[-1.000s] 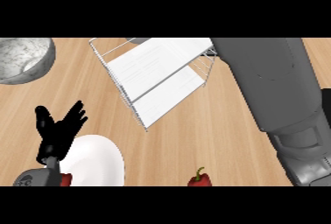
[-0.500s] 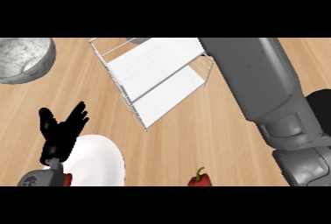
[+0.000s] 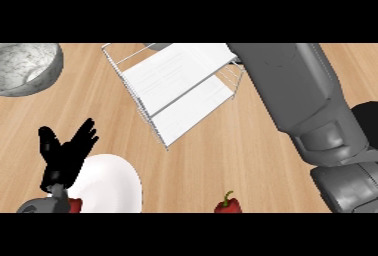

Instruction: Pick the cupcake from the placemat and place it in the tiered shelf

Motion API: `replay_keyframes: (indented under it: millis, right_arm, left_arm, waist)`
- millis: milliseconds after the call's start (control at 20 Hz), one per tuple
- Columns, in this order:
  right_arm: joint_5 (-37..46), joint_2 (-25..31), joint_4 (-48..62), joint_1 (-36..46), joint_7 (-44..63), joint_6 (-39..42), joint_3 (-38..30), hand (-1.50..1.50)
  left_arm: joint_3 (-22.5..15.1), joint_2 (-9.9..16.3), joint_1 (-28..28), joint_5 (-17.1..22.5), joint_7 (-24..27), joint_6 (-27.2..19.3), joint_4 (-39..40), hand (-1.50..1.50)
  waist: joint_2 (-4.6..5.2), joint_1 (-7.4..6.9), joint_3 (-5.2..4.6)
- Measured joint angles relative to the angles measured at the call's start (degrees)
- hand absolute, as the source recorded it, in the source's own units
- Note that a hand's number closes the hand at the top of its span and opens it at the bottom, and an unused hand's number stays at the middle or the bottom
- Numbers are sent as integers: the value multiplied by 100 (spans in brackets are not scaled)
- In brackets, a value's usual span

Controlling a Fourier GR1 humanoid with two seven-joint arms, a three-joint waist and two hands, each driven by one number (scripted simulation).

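The tiered shelf (image 3: 177,85), a wire frame with white shelves, lies at the top middle of the head view. My right forearm (image 3: 295,95) runs from the lower right up past the shelf's right side. It leaves the view at the top, so my right hand does not show. At the lower left my left hand (image 3: 63,155) rests open with its fingers up. No cupcake is in sight, but part of the black placemat shows at the right edge.
A white plate (image 3: 111,185) sits at the lower left, partly under my left hand. A small red thing (image 3: 74,204) shows beside that wrist. A grey speckled bowl (image 3: 26,67) stands at the top left. A red pepper (image 3: 228,204) lies at the bottom edge on the wooden counter (image 3: 221,150).
My right forearm has swung a little to the left, closer to the shelf's right side. My left hand has stayed where it was.
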State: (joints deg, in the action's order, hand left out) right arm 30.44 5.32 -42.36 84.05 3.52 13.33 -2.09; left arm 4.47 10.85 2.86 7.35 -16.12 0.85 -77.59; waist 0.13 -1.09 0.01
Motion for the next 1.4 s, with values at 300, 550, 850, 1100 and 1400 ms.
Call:
replay_keyframes:
  millis: [300,550,850,1100,1400]
  right_arm:
    - [-565,-120,114,122,410,-247,-688,-150]
    - [-1191,-151,175,225,645,-245,-1274,-150]
    - [-1809,-75,273,418,992,-560,-1925,-150]
    - [-1808,376,494,474,917,-1076,-2182,-150]
    - [-1879,1125,879,444,952,-1479,-2576,-150]
  left_arm:
    - [-47,-86,-35,-55,14,-46,-18,0]
    - [-82,-128,46,-83,-184,-121,-98,0]
    - [-69,-124,38,-106,-121,-90,-34,0]
    - [-47,-120,118,-118,-73,-67,61,0]
    - [-5,-70,164,-65,-161,-12,-11,0]
  waist:
    - [-6,17,9]
    - [-7,28,5]
    - [-4,25,2]
    - [13,7,3]
    - [34,-24,-1]
